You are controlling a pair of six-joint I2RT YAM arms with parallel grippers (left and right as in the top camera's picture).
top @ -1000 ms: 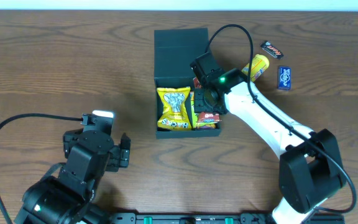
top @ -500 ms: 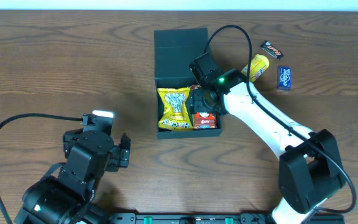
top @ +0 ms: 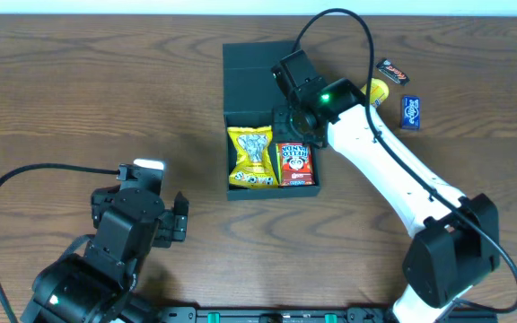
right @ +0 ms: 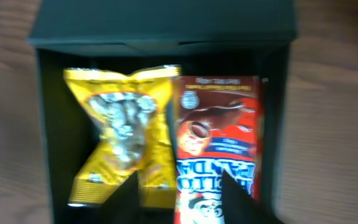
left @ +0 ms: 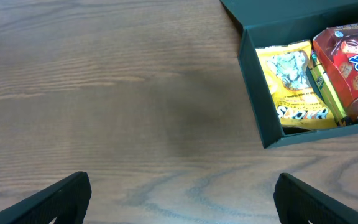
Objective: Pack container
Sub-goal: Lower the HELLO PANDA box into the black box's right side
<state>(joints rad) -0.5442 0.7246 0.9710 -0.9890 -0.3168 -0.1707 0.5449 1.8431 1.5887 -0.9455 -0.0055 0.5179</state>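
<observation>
The red packet (top: 296, 164) in the black box (top: 258, 72) is carrying the white words "Hello Panda", small in the overhead view and only partly showing in both wrist views. The yellow packet's (left: 294, 78) lettering is blurring beyond reading. Print on the blue packet (top: 409, 111) and the dark bar (top: 392, 69) is coming out too small to read.

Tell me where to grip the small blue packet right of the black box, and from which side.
Come down from above and pinch the blue packet across its narrow width, mid-length. It lies flat on the table, with bare wood along both long edges.
</observation>
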